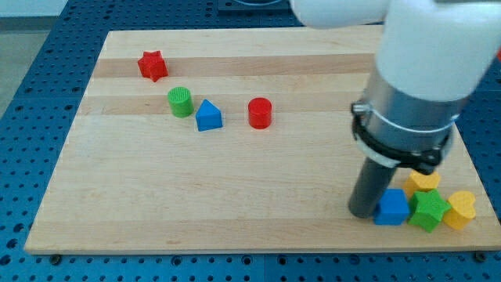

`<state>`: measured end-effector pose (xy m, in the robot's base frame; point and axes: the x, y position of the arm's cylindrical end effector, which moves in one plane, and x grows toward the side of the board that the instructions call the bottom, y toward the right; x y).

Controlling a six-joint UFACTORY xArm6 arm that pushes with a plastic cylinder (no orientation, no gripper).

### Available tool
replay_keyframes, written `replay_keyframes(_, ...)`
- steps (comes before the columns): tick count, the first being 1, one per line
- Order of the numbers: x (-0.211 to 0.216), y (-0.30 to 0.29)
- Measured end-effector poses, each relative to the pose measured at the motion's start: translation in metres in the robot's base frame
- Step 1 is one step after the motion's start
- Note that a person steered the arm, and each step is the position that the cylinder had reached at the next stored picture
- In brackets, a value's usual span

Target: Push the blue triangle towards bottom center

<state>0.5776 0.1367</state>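
Note:
The blue triangle (pixel 208 116) lies on the wooden board (pixel 235 196) at the upper left of centre, right of a green cylinder (pixel 180 102) and touching or nearly touching it. A red cylinder (pixel 259 113) stands to its right. My tip (pixel 363 211) rests on the board near the lower right, far from the blue triangle, touching the left side of a blue block (pixel 392 207).
A red star (pixel 153 66) lies at the upper left. At the lower right sit a green star-like block (pixel 428 210) and two yellow blocks (pixel 423 182) (pixel 461 208). The arm's bulky white and grey body (pixel 415 70) hangs over the board's right side.

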Motion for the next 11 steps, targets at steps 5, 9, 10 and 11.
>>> replay_keyframes(5,-0.016,-0.261)
replay_keyframes(9,-0.170,-0.243)
replay_keyframes(10,-0.169,-0.197)
replay_keyframes(11,-0.166,-0.162)
